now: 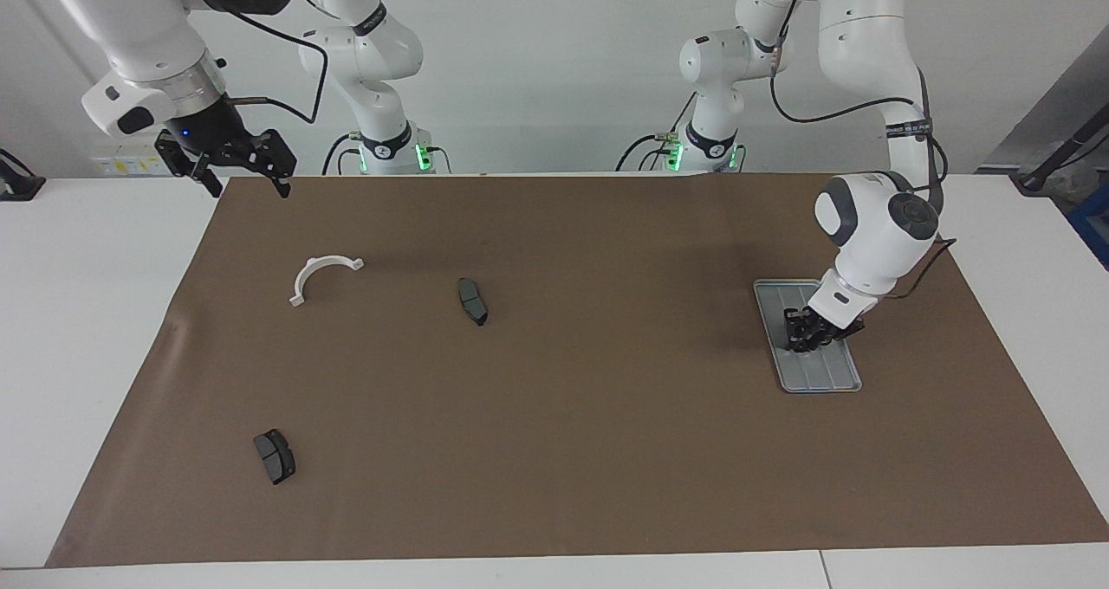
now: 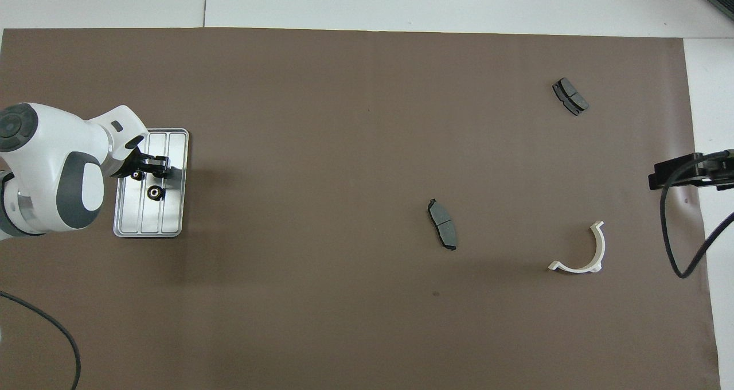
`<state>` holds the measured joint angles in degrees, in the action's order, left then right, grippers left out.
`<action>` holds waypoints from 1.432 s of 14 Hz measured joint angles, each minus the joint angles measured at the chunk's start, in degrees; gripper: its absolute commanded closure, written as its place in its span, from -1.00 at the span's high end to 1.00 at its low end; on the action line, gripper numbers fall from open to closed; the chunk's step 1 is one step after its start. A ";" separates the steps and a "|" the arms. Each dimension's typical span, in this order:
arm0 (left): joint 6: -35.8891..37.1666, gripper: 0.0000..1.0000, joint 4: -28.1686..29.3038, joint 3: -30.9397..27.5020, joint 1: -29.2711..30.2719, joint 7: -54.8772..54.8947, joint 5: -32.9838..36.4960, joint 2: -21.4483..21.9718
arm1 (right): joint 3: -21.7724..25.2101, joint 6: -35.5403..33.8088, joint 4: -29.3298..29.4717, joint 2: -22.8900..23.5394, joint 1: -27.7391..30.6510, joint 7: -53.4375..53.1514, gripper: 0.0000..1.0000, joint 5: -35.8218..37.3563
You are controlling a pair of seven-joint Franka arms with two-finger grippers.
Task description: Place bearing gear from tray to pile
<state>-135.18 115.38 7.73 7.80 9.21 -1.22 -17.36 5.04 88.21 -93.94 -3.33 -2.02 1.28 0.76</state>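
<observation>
Left gripper (image 1: 804, 339) down in the tray (image 1: 819, 381) at the left arm's end of the tabletop (image 1: 554, 485), among two small black gears (image 2: 153, 192); cannot tell whether clenched on one. Right gripper (image 1: 247, 173) raised over the brown mat's edge at the right arm's end, jaws spread, waiting. White half-ring bracket (image 1: 322, 275) and two dark brake pads (image 1: 472, 300) scattered apart on the mat.

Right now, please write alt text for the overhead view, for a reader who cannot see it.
The left tool is down in the metal tray, beside two small black gears. On the brown mat lie two brake pads and a white half-ring bracket.
</observation>
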 measured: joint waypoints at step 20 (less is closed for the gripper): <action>1.80 -1.00 -2.17 0.24 -0.03 0.03 0.00 0.06 | 0.00 0.00 0.00 0.00 0.00 0.00 1.00 0.00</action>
<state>-133.38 113.21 7.98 7.77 9.24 -1.21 -17.30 5.04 88.21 -93.94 -3.33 -2.02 1.28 0.76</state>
